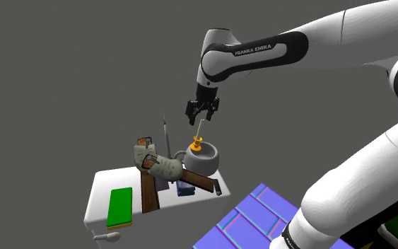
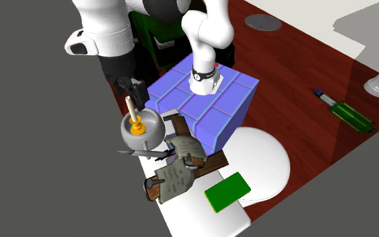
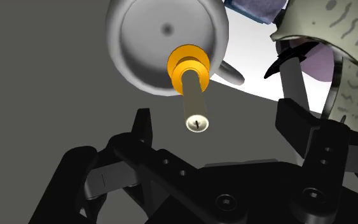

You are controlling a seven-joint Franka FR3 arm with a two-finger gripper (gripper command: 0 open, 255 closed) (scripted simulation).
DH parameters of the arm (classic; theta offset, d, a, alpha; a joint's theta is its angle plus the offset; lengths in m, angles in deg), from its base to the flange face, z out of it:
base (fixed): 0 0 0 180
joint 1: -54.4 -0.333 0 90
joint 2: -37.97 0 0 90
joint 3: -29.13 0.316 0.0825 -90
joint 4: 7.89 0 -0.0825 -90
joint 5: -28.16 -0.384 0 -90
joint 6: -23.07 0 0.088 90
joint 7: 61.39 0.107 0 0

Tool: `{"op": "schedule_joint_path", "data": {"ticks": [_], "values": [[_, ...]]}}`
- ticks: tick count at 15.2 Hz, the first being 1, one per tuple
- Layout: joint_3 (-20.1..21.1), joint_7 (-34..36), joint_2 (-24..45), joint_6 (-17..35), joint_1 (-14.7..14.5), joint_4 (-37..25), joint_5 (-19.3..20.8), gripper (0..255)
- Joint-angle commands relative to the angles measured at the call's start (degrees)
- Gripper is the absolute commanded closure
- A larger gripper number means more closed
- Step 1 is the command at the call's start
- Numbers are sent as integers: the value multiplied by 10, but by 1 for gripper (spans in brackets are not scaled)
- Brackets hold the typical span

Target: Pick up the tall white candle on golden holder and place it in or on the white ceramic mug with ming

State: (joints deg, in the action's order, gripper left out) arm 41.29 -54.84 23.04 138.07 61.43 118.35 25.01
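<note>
Golden holder [image 3: 187, 63] and pale candle [image 1: 199, 134] stand upright inside the mug [image 1: 206, 164], the wick end pointing straight up out of it. Directly above the mug hangs the gripper [image 1: 201, 117], its fingers spread apart and touching nothing, the candle's tip just under the gap. The placing looks done; a retreat straight up from the mug, along the candle's axis, should clear it.

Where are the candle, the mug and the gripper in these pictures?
Candle [image 3: 194, 95]: wrist view, on its pale shaft.
Mug [image 1: 206, 164]: shoulder view, on its outer wall.
Gripper [image 3: 217, 122]: wrist view, midway between its open fingertips.
</note>
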Motion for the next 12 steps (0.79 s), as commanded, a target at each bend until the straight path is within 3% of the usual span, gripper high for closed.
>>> {"op": "schedule_joint_path", "data": {"ticks": [1, 5, 12], "values": [[-6, -7, 22, -24, 5, -13, 0, 0], [-7, -8, 11, -97, 8, -76, 0, 0], [-5, -8, 11, -97, 10, -76, -1, 0]]}}
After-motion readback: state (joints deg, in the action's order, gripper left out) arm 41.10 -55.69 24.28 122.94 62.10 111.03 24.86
